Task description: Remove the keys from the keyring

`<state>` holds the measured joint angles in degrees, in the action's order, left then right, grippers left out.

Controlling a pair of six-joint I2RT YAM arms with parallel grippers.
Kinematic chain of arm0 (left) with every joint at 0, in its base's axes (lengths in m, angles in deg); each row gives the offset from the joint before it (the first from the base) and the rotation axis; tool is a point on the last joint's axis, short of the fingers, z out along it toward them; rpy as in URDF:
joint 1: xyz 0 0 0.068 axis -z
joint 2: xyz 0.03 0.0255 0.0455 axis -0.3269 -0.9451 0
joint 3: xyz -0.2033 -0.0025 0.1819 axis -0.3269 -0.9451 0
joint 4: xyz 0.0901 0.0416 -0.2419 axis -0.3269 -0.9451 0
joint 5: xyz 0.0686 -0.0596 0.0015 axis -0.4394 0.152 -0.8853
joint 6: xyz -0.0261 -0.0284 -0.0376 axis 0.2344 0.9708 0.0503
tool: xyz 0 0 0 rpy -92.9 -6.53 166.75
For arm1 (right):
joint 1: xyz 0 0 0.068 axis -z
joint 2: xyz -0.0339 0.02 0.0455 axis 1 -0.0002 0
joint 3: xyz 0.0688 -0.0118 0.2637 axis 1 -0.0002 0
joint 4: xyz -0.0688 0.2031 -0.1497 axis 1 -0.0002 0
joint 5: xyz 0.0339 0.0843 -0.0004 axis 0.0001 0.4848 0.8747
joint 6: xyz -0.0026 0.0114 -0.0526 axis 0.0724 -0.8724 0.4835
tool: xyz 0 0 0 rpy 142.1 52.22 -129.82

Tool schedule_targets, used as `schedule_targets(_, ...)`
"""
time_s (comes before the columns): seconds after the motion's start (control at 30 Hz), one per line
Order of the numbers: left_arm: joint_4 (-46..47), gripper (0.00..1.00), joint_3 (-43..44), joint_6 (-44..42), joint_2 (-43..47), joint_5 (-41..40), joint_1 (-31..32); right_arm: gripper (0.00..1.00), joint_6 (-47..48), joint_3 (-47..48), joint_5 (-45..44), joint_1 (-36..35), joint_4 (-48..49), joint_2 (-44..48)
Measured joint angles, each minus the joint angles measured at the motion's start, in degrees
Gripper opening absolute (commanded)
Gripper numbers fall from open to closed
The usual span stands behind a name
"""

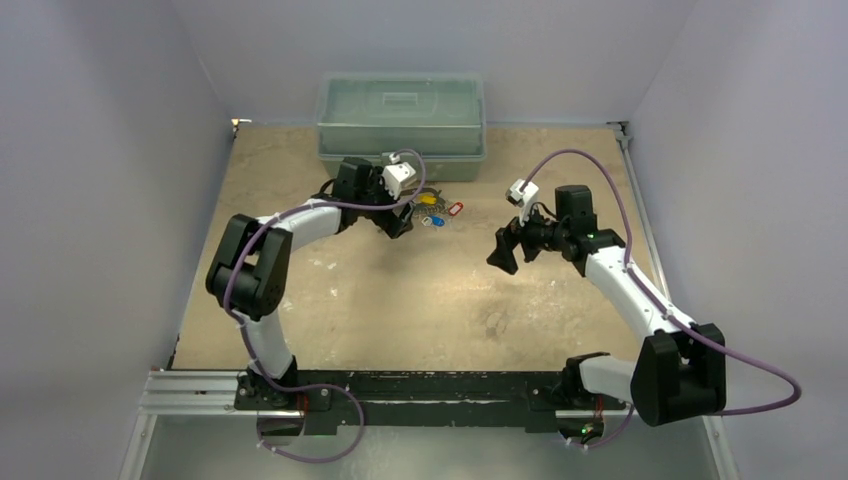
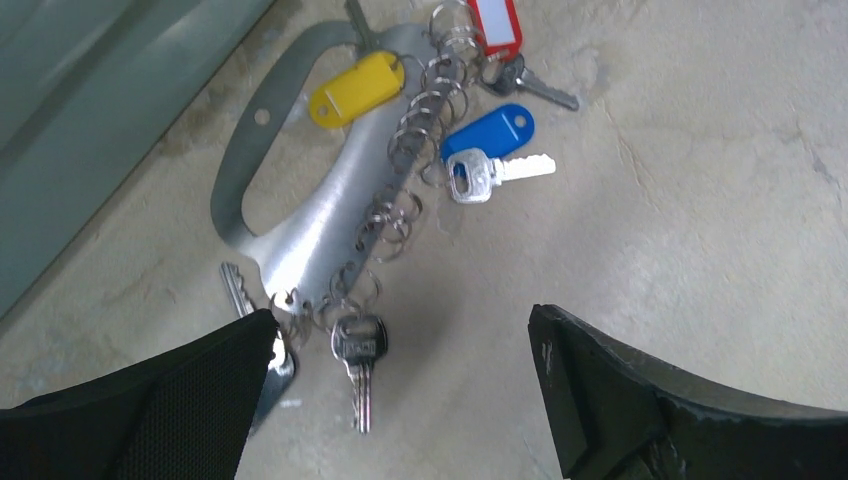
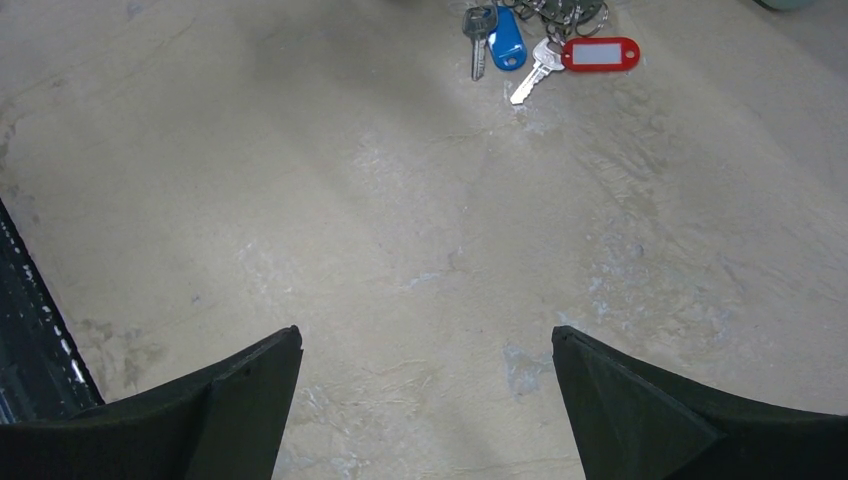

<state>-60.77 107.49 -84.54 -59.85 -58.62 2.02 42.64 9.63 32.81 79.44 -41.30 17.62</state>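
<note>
Left wrist: keys on keyring near released left end effector (right end effector released too).

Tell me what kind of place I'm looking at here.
Probably a robot lab test booth, not a home or shop: plain pale walls box in a scuffed tan tabletop, a left arm and right arm are bolted to a metal rail, and a lidded bin sits at the back.

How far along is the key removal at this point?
Done: nothing visible; the keys appear linked to the keyring. In hand: nothing; the left gripper hovers open above them, the right gripper open over the table, short of them. Left: detaching every key.
</note>
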Motion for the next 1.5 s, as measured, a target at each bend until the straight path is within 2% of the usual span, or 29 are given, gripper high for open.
schedule_targets(0.37,4.5,0.98,7.3,1.5,-10.2,0.3,1.3,0.99,-0.3,0.0,-0.9,0.1,0.4,-0.3)
schedule_targets(0.8,0.0,0.91,9.6,-2.1,-13.6,1.7,4.6,0.99,-1.0,0.0,-1.5,0.9,1.0,-0.3)
schedule_targets(0.97,-1.5,0.90,6.1,-3.8,-10.6,2.1,7.8,0.99,-1.3,0.0,-1.5,1.2,1.3,-0.1)
schedule_targets(1.23,-5.9,0.87,-1.3,-6.9,-3.8,2.5,16.9,0.99,-1.4,0.0,-1.5,1.3,1.3,0.2)
schedule_targets(1.4,-10.8,0.84,-5.7,-9.0,1.4,3.0,22.3,0.99,-1.4,0.0,-1.4,1.4,1.3,0.2)
schedule_targets(1.5,-15.3,0.82,-7.3,-9.1,4.6,3.9,22.8,0.99,-1.2,0.0,-1.4,1.4,1.3,0.2)
